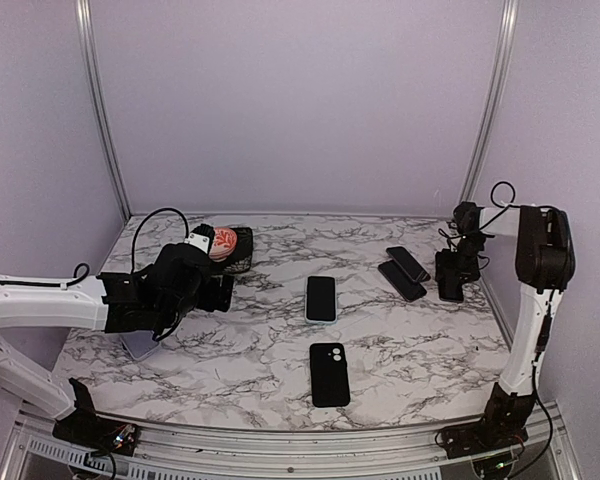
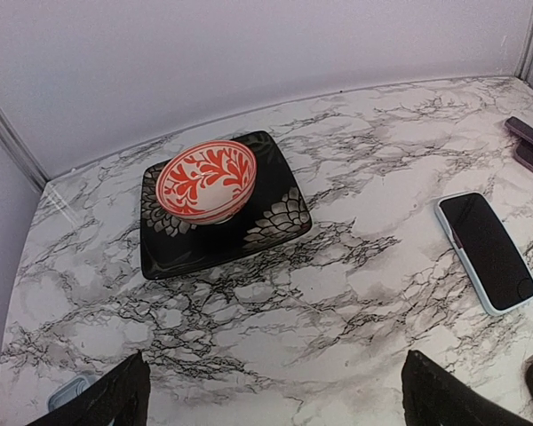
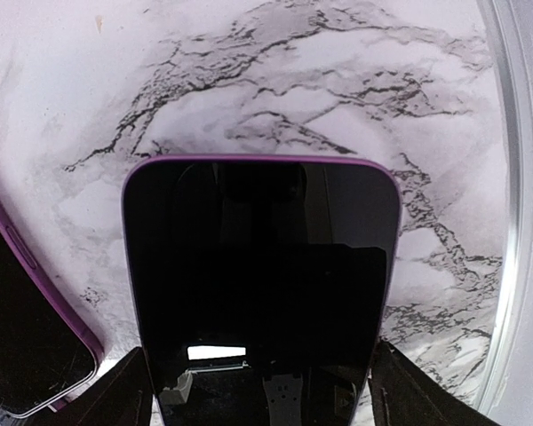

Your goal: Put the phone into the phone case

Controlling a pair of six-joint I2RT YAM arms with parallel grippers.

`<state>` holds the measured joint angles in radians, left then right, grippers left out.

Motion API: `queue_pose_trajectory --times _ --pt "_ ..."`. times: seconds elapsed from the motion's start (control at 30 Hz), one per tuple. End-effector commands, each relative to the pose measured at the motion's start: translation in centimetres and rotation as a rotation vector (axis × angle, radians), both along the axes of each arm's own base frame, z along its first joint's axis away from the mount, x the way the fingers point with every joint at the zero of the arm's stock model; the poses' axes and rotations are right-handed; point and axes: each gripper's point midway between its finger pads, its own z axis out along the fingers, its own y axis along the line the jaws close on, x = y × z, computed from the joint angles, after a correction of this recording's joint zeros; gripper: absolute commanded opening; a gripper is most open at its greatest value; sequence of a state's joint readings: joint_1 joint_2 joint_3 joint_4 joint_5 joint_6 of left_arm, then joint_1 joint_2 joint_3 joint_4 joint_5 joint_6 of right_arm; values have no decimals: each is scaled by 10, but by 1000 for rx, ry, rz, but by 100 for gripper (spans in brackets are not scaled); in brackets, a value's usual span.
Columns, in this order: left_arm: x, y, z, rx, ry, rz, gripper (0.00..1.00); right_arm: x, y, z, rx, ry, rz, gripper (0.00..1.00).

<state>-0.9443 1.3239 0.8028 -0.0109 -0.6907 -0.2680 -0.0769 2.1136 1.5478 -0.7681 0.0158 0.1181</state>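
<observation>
The left arm (image 1: 40, 305) lies low and reaches in from the left side, its wrist pointing toward the middle of the table. The left gripper (image 2: 274, 377) has its fingers (image 2: 115, 395) spread wide with nothing between them. The right arm (image 1: 528, 330) rises upright from its base, bends at the elbow and reaches left. The right gripper (image 1: 450, 283) points downward, its fingers (image 3: 115, 390) closing on both long edges of a phone (image 3: 262, 266).

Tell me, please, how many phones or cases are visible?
6: centre phone, black one nearer the bases, two dark ones at right, phone between right gripper's fingers, light one partly under left arm; more may be hidden.
</observation>
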Motion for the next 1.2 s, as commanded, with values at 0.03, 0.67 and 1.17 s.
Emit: queue_pose_trajectory --times 0.03,0.67,1.17 --pt "1 10 4 23 -14 23 99 -38 10 -22 50 144 24 81" --pt "-3 -5 -5 47 27 -71 99 -7 18 74 -83 -164 14 43" --pt "-123 -149 -105 549 250 -897 74 -52 181 163 24 -482 267 31"
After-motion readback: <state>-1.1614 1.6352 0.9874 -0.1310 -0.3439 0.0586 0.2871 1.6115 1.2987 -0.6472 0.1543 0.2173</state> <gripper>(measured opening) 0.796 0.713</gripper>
